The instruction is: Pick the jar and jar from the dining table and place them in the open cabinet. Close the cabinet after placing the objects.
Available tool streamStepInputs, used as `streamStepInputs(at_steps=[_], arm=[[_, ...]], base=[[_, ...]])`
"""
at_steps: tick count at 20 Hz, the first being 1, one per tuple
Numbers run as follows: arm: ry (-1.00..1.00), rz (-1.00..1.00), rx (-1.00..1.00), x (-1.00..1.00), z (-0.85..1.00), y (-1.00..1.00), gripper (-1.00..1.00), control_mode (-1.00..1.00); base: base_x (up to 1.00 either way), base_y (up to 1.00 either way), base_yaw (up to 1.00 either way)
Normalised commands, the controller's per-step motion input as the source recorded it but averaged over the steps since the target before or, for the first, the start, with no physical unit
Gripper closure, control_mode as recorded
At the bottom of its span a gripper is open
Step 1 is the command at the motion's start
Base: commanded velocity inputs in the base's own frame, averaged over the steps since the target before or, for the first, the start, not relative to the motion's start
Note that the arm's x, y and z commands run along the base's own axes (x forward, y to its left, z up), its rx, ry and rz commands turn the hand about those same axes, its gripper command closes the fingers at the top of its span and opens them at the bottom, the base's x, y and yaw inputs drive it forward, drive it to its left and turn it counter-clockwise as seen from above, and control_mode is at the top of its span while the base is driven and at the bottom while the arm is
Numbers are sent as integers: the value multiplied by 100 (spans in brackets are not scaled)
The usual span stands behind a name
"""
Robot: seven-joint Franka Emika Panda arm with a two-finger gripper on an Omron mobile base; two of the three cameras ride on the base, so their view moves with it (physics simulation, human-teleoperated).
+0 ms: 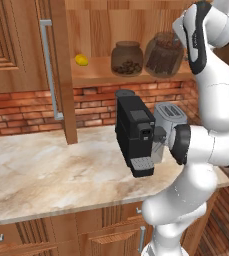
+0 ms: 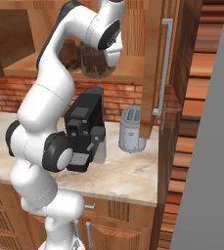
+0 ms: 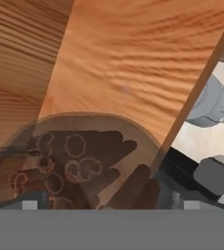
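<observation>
Item: your gripper [image 3: 108, 205], raised inside the cabinet [image 1: 16, 45]; its jaws stand wide open.

Item: jar of brown sticks [image 3: 84, 166], on the cabinet shelf [image 1: 131, 75] directly under your gripper, very close.

Item: jar of dark beans [image 1: 127, 58], same shelf, just beside the first.

Item: yellow lemon [image 1: 81, 60], beyond the bean jar.

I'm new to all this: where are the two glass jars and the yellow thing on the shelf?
Bean jar [image 1: 126, 60], left base view, glass belly.
Stick jar [image 1: 164, 56], left base view, glass belly.
Yellow thing [image 1: 81, 60], left base view, its middle.
</observation>
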Motion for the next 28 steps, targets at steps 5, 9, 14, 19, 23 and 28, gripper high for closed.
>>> streamStepInputs(at_steps=[5,9,14,19,23,28], arm=[[-22,-4,0,1,-21,-3,-100,-100],[-28,-2,0,0,-3,-1,-100,-100],[-32,0,0,0,0,0,-100,-100],[-33,0,0,0,0,0,-100,-100],[-22,0,0,4,3,0,-100,-100],[-17,0,0,30,18,-2,-100,-100]], base=[[0,0,0],[0,0,0],[0,0,0],[0,0,0],[0,0,0],[0,0,0]])
